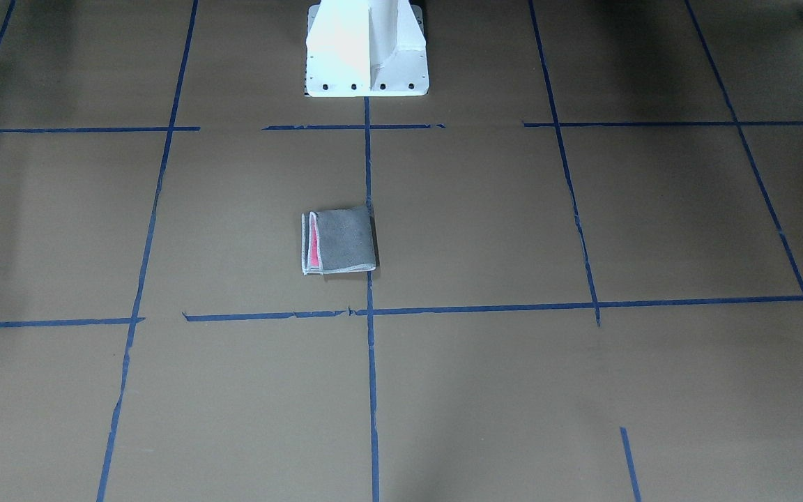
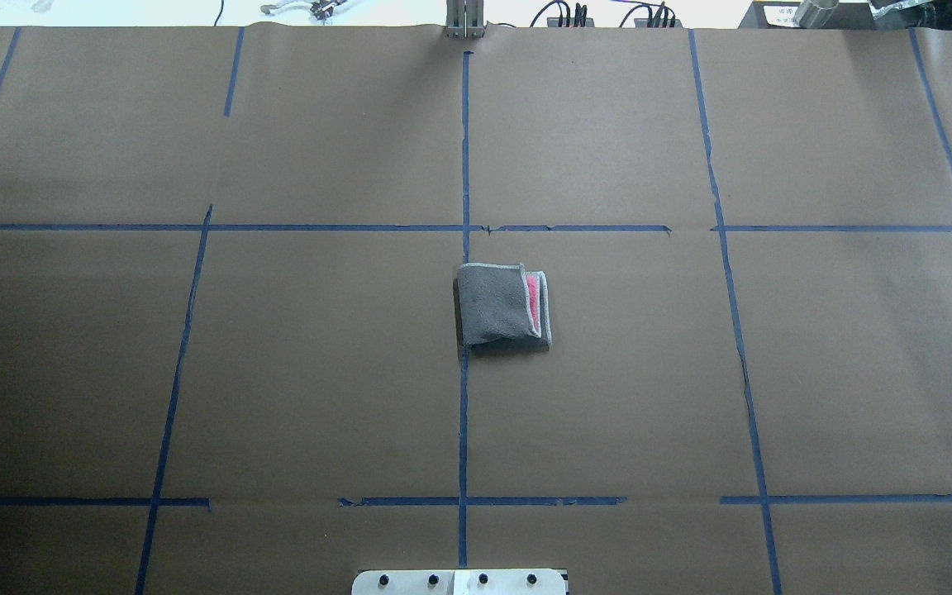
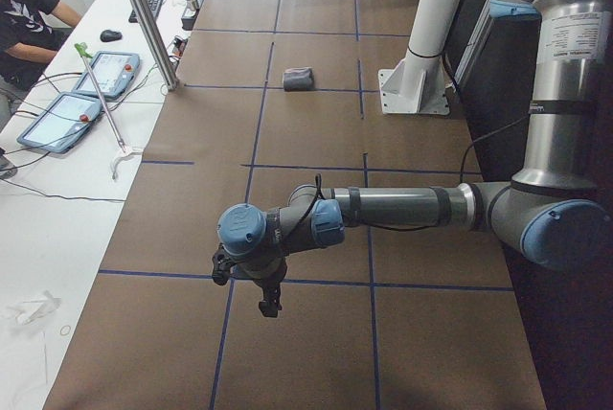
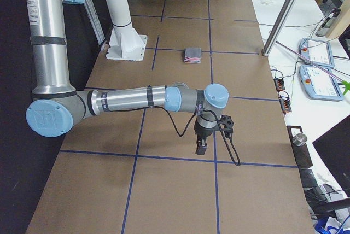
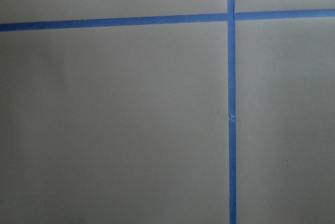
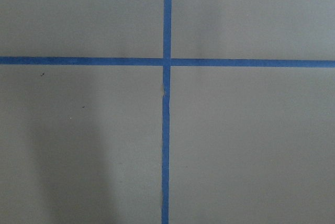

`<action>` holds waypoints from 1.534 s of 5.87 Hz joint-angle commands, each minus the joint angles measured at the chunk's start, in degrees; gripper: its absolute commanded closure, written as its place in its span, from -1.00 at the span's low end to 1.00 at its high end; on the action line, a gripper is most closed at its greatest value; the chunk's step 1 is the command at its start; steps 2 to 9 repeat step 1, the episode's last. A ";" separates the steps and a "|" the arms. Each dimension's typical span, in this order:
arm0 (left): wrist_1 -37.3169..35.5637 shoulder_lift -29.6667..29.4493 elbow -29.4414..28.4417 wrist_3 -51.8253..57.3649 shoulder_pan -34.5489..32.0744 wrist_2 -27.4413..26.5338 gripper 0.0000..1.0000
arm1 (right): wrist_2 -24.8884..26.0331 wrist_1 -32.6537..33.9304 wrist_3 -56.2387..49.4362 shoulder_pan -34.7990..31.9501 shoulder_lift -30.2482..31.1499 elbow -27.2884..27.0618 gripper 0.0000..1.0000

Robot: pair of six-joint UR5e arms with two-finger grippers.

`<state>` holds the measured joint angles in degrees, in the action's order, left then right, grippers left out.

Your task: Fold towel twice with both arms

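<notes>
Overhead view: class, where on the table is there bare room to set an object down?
The squares left of the centre tape and right of the towel are bare. Taken: the towel's spot, the base, and the ends under the left arm and right arm.

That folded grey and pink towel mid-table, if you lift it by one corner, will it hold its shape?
Probably not. The towel is soft cloth in loose layers, pink showing at the open edges, so it would likely droop and unfold. It looks light; a push would probably bunch or slide it on the brown paper.
</notes>
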<state>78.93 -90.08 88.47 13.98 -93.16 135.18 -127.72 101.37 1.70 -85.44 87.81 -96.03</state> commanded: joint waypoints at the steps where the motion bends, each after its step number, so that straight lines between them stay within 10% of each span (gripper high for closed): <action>1: 0.00 -0.01 -0.05 0.00 0.00 0.00 -1.00 | 0.01 0.06 0.06 0.01 0.08 -0.03 -1.00; 9: 0.00 -0.01 -0.05 0.00 0.00 0.00 -1.00 | 0.01 0.06 0.06 0.01 0.08 -0.03 -1.00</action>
